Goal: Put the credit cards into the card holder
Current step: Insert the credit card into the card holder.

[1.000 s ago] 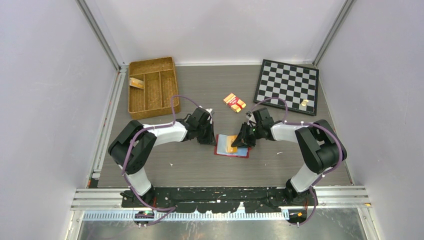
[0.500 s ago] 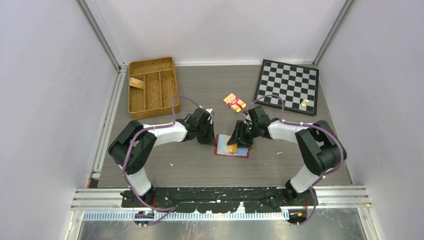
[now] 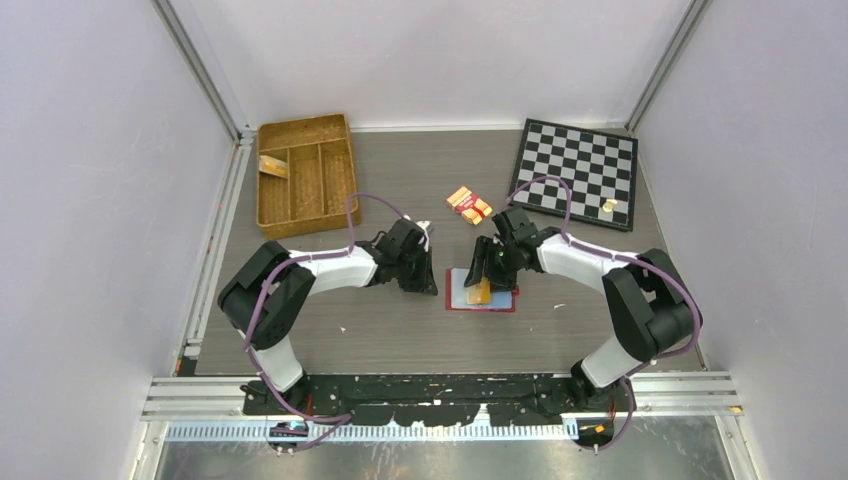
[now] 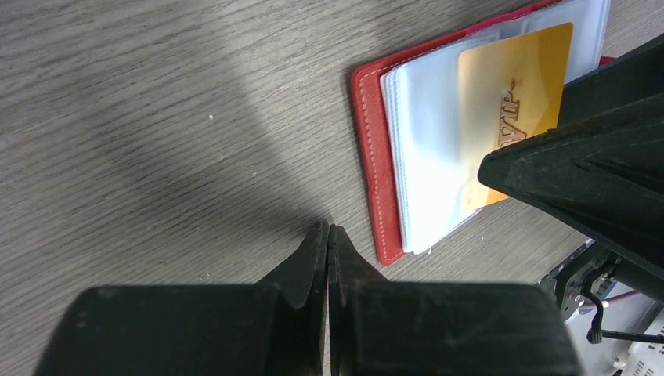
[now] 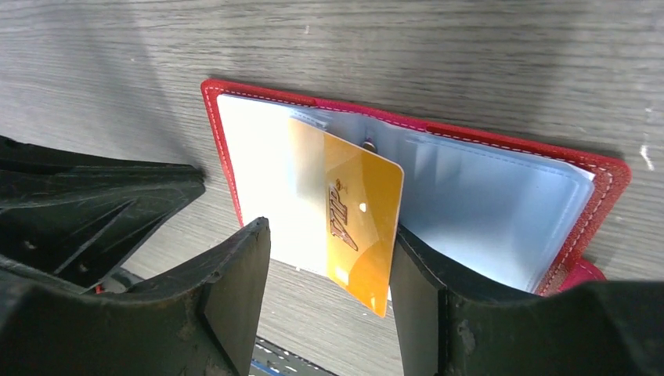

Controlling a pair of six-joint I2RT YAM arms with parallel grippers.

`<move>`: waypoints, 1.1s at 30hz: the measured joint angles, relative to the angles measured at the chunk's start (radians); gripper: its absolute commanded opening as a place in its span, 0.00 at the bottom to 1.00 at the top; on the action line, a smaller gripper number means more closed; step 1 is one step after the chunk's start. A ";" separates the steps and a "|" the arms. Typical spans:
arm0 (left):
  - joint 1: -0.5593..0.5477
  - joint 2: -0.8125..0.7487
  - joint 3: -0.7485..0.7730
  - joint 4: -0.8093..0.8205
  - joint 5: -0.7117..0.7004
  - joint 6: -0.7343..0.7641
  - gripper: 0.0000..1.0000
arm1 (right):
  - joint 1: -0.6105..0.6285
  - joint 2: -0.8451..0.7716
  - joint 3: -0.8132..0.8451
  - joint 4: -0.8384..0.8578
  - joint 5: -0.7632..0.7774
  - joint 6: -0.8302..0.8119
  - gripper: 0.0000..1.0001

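The card holder (image 3: 503, 302), red with clear bluish sleeves, lies open on the table between both arms. One orange-yellow credit card (image 5: 362, 210) marked VIP sits partly in a sleeve, its lower end sticking out past the holder's edge (image 5: 213, 133). My right gripper (image 5: 329, 262) stands open astride that end; the card rests against the right finger (image 5: 419, 274) and a wide gap separates it from the other. My left gripper (image 4: 329, 231) is shut on nothing, its tip on the table just left of the holder's red border (image 4: 368, 157). From above, the card (image 3: 479, 292) shows under the right gripper (image 3: 487, 272).
A brown wicker divided tray (image 3: 305, 170) stands at the back left with a small orange-and-white card (image 3: 272, 166) in it. A chessboard (image 3: 575, 172) lies at the back right. An orange-and-red banded pack (image 3: 469, 204) rests between them, behind the grippers.
My right gripper has opened and let go of the card, which now stays in the sleeve. The holder has shifted slightly right, and the left gripper followed it.
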 measured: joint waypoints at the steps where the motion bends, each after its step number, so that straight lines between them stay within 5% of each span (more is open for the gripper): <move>1: 0.000 0.000 0.000 0.000 0.000 0.000 0.00 | 0.003 -0.002 0.004 -0.011 0.013 -0.004 0.61; 8: 0.000 0.000 -0.002 0.004 0.012 0.000 0.02 | 0.020 -0.036 0.025 -0.107 0.101 -0.047 0.65; 20: -0.015 0.001 0.014 -0.002 0.026 -0.005 0.28 | 0.021 -0.107 0.068 -0.174 0.146 -0.087 0.66; 33: -0.033 0.053 0.058 0.027 0.052 -0.019 0.23 | 0.021 -0.031 0.061 -0.162 0.150 -0.072 0.63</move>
